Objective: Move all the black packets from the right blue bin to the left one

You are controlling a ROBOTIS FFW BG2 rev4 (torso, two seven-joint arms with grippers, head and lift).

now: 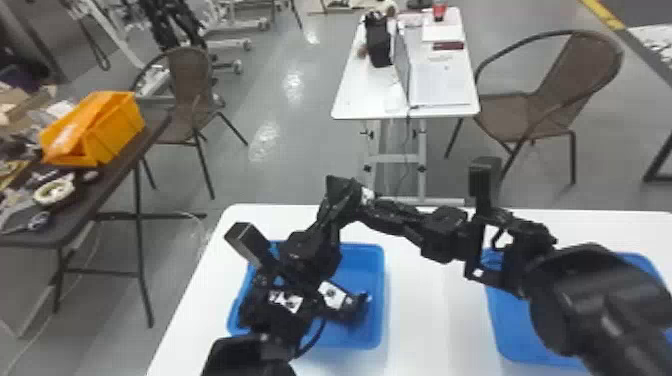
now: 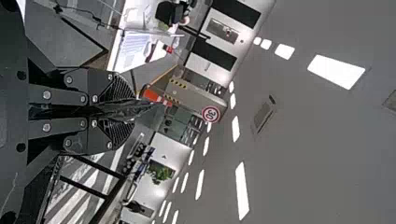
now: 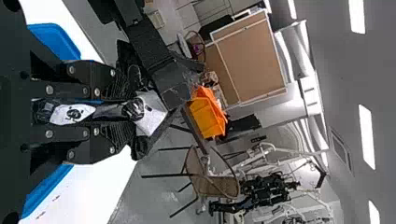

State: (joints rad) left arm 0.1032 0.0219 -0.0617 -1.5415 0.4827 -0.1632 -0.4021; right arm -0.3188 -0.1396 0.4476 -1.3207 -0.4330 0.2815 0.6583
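Head view, over the white table [image 1: 420, 300]: a black packet [image 1: 343, 191] is held up between two meeting claws, above the far side of the left blue bin [image 1: 382, 285]. The left gripper [image 1: 334, 212] is raised to it from the near side, and the right gripper [image 1: 375, 206] is extended across from the other side. In the left wrist view, the left claw is drawn nearly together, with dark, thin, crinkled material pinched between its ridged pads [image 2: 122, 133] and projected past the tips; it is seen almost edge-on. In the right wrist view, the right claw is set narrow, slightly wider than the left, and the packet's black wrapping is caught between the tips and spread to both sides of them. A white patch is shown on the packet just past those tips. How firmly the packet is gripped by each claw cannot be told.

Inside the left bin, a labeled packet [image 1: 332, 295] is seen, partly covered by the left arm [image 1: 280, 320]. The right blue bin [image 1: 495, 320] is placed well apart on the same table and is largely hidden by the right arm [image 1: 600, 305]; its contents cannot be made out.
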